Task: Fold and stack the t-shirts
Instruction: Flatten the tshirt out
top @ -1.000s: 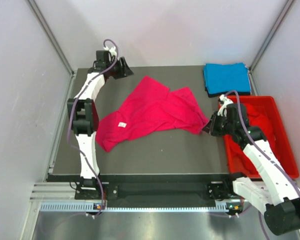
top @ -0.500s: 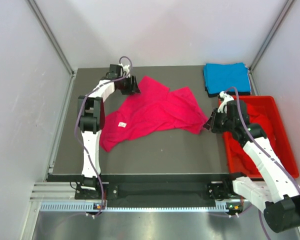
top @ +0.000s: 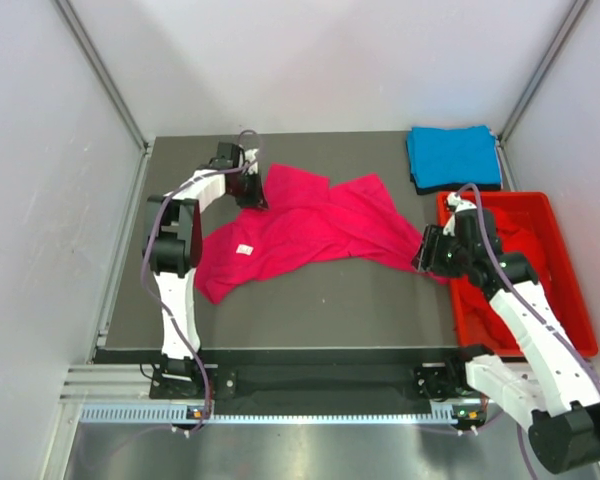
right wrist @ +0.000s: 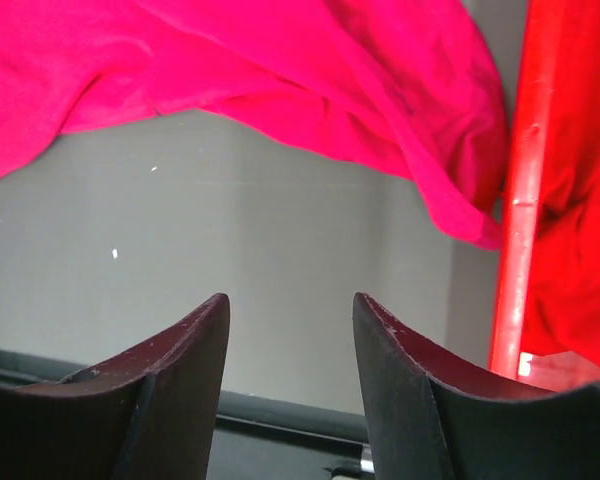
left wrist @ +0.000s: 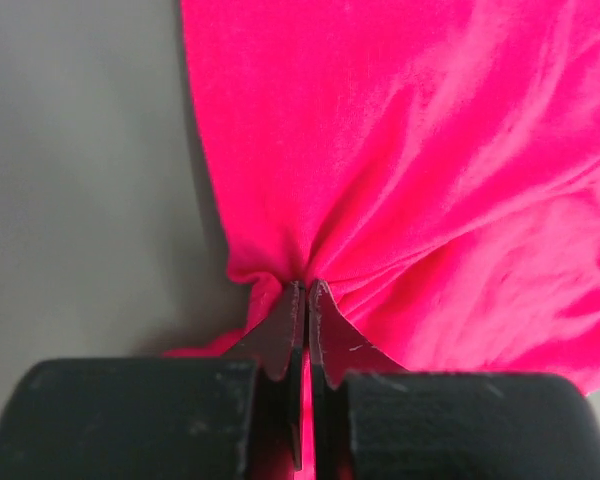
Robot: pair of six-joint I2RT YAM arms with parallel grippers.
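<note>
A bright pink t-shirt [top: 310,225] lies spread and rumpled across the middle of the dark table [top: 330,300]. My left gripper [top: 256,192] is at the shirt's far left edge, shut on a pinch of pink cloth [left wrist: 410,150] that puckers at the left gripper's tips [left wrist: 307,286]. My right gripper [top: 421,262] hovers open just off the shirt's right corner [right wrist: 460,200], with only bare table between the right gripper's tips [right wrist: 290,300]. A folded blue t-shirt [top: 452,155] rests at the far right corner. Red t-shirts [top: 520,240] lie bunched in the crate.
The rigid red crate [top: 570,300] stands at the table's right edge, its rim [right wrist: 525,180] right beside my right gripper. The table's front edge [right wrist: 280,405] shows just below the right fingers. White walls close in the table on three sides.
My left arm swung in from the far left corner onto the pink shirt's edge and shut on it. My right gripper opened, let go of the shirt's right corner and drew back a little.
</note>
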